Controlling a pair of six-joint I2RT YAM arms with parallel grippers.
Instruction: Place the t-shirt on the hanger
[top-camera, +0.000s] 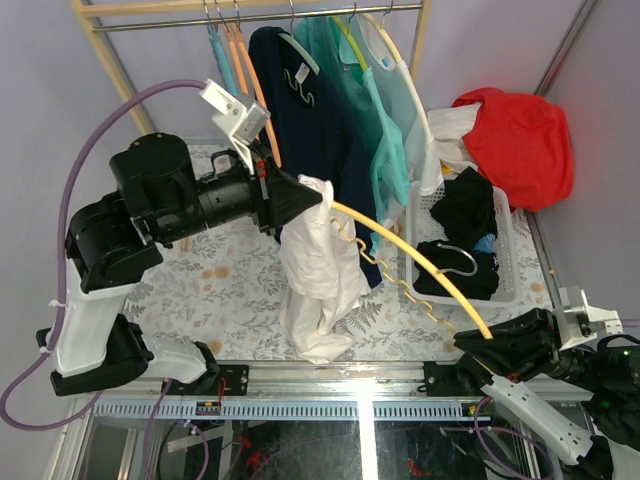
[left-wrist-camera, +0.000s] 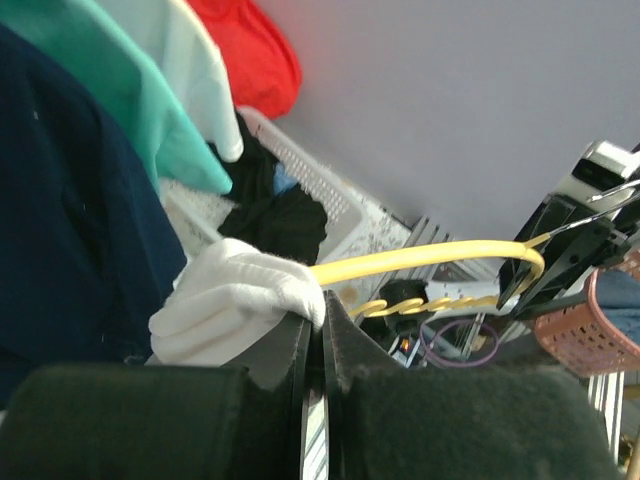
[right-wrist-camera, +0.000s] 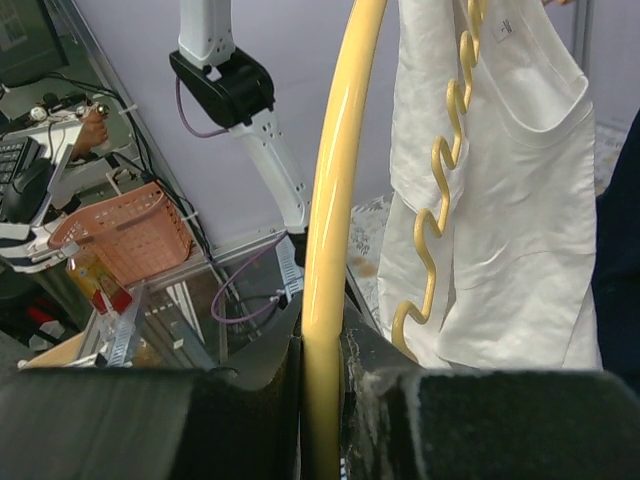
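The white t-shirt (top-camera: 315, 270) hangs in a wrinkled bunch above the patterned table. My left gripper (top-camera: 318, 197) is shut on its top edge; in the left wrist view the white cloth (left-wrist-camera: 235, 295) bulges out from the closed jaws of the left gripper (left-wrist-camera: 325, 312). The pale yellow hanger (top-camera: 420, 262) slants from the shirt's top down to the right, one arm running into the cloth. My right gripper (top-camera: 475, 345) is shut on its lower end. The right wrist view shows the hanger's bar (right-wrist-camera: 335, 180) clamped in the right gripper (right-wrist-camera: 322, 350), its wavy lower bar lying against the t-shirt (right-wrist-camera: 500, 200).
A wooden clothes rack (top-camera: 110, 60) at the back carries a navy shirt (top-camera: 300, 100), mint shirts (top-camera: 375, 110) and other hangers. A white basket (top-camera: 508, 240) of dark clothes stands at the right, with a red cloth (top-camera: 520, 135) behind it.
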